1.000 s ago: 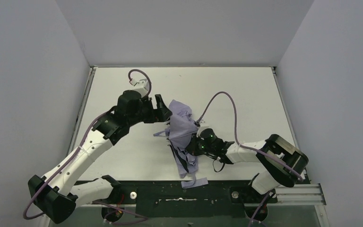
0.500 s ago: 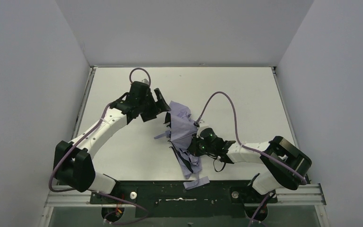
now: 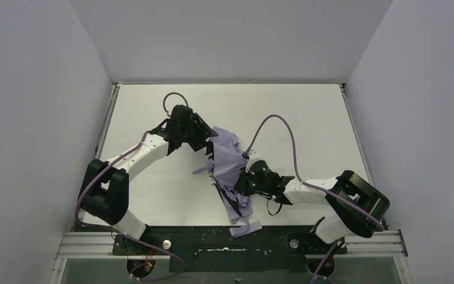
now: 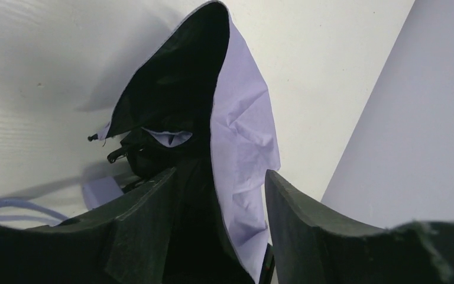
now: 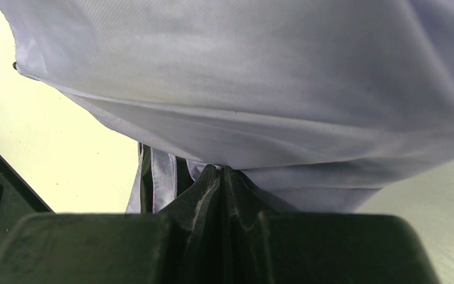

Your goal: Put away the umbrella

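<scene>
The umbrella (image 3: 227, 163) lies crumpled in the middle of the table, lavender outside and black inside, with ribs and fabric strips trailing toward the front. Its lavender handle sticks out to the left. My left gripper (image 3: 205, 141) is open at the canopy's upper left edge. In the left wrist view a fold of the canopy (image 4: 242, 130) hangs between the spread fingers of the left gripper (image 4: 220, 177). My right gripper (image 3: 246, 177) is at the canopy's right side. In the right wrist view it (image 5: 222, 173) is shut, pinching the canopy fabric (image 5: 242, 77).
A loose lavender strip (image 3: 245, 228) lies by the table's front edge, over the black base plate (image 3: 201, 239). The right arm's purple cable (image 3: 284, 127) arcs over the table to the right of the umbrella. White walls enclose the left, back and right sides.
My left arm has stretched out and its gripper has moved right, closing in on the canopy's upper left edge. The right gripper and the umbrella have hardly moved.
</scene>
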Robot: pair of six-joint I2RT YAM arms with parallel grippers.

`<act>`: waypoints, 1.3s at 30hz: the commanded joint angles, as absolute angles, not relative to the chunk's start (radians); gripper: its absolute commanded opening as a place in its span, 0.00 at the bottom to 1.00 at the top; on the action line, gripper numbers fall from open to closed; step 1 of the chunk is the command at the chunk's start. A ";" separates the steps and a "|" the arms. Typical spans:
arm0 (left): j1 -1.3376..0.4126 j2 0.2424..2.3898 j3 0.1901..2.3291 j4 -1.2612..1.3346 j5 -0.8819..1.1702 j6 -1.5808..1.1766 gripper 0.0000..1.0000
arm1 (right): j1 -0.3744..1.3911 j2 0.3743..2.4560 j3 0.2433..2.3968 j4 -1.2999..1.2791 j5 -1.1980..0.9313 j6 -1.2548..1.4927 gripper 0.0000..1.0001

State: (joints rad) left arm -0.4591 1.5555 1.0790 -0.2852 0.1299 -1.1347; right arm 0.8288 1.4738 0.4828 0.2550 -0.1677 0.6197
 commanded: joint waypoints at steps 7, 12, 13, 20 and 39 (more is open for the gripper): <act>-0.462 1.719 1.195 -0.110 0.182 -1.145 0.29 | 0.850 1.534 0.456 0.056 -0.093 0.592 0.00; -0.451 1.749 1.269 -0.132 0.186 -1.080 0.09 | 0.857 1.537 0.449 0.068 -0.091 0.602 0.00; -0.447 1.747 1.284 -0.132 0.193 -1.071 0.03 | 0.858 1.538 0.447 0.070 -0.091 0.603 0.00; -0.441 1.715 1.398 -0.150 0.287 -1.005 0.00 | 0.860 1.545 0.442 0.077 -0.084 0.609 0.00; -0.511 1.500 1.427 -0.198 0.420 -0.895 0.00 | 0.858 1.708 0.528 0.396 -0.005 0.684 0.01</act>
